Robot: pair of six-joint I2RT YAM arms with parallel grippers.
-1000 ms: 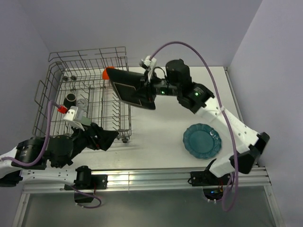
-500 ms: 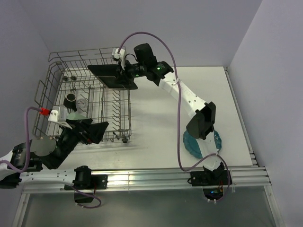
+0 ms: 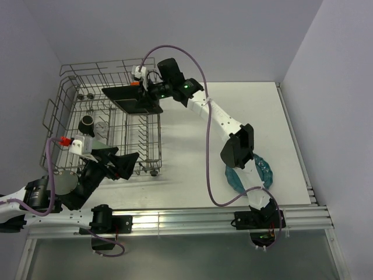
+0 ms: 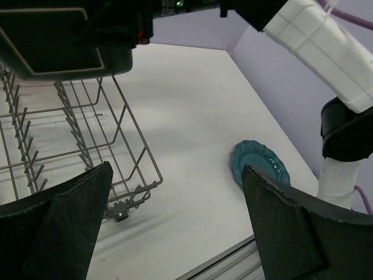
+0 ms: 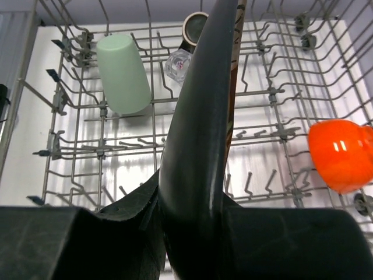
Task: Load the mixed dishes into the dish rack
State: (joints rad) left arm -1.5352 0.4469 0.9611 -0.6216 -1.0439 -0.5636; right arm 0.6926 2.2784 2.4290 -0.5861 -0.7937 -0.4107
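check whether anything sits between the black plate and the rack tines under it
Nothing visible does: the tines near the black plate look bare. The pale green cup and orange bowl sit off to either side.

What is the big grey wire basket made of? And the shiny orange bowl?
The big grey wire basket looks like metal, perhaps coated: thin stiff rods, dull grey sheen. The shiny orange bowl looks like glossy plastic or glazed ceramic; white glints on its smooth side, but which one is unclear.
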